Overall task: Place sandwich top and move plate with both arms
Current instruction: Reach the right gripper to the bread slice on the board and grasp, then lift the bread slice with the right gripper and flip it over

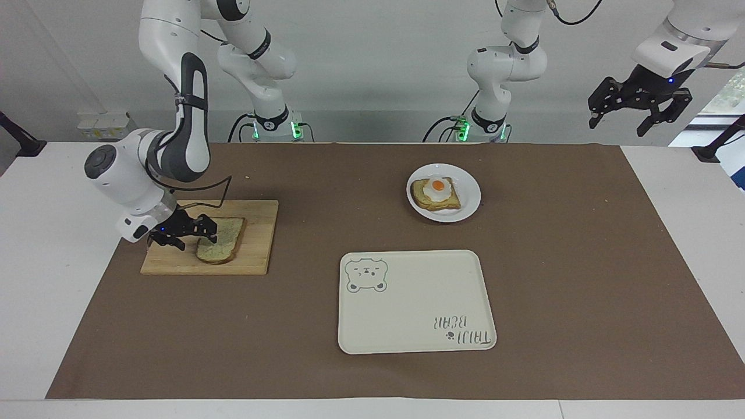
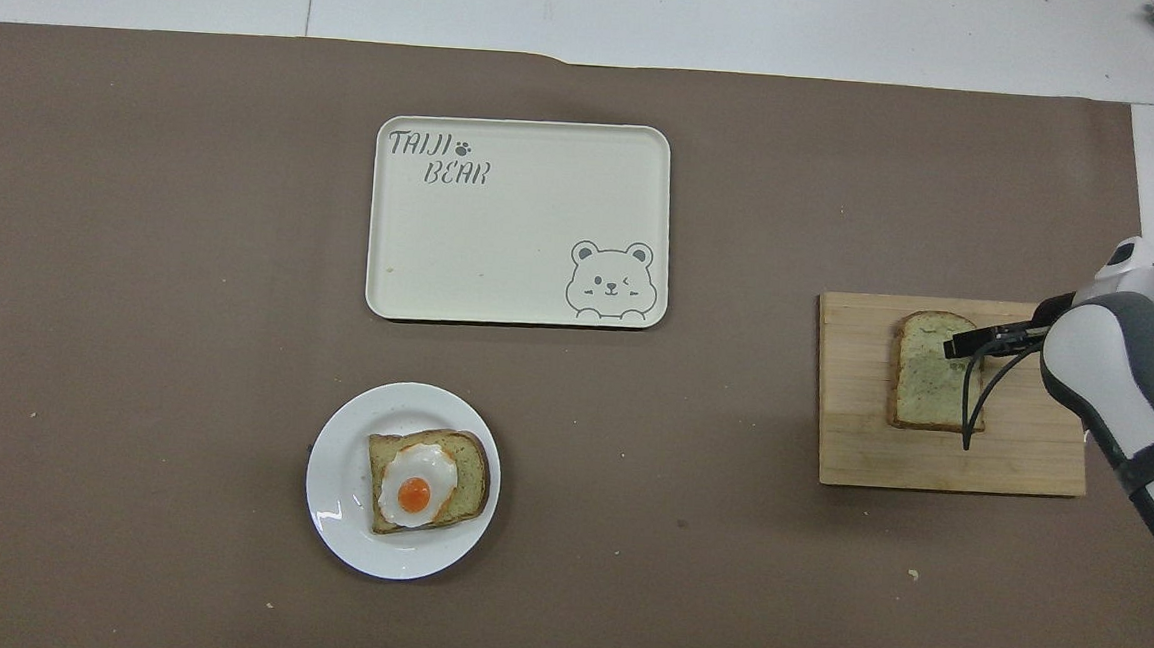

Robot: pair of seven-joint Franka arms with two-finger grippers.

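Even, bright light from above fills the room, and both views are sharp. Shadows are soft and short under the tray [image 1: 416,302] and cutting board [image 1: 256,238]. A small glare spot sits on the plate [image 2: 330,519] rim, lower left.
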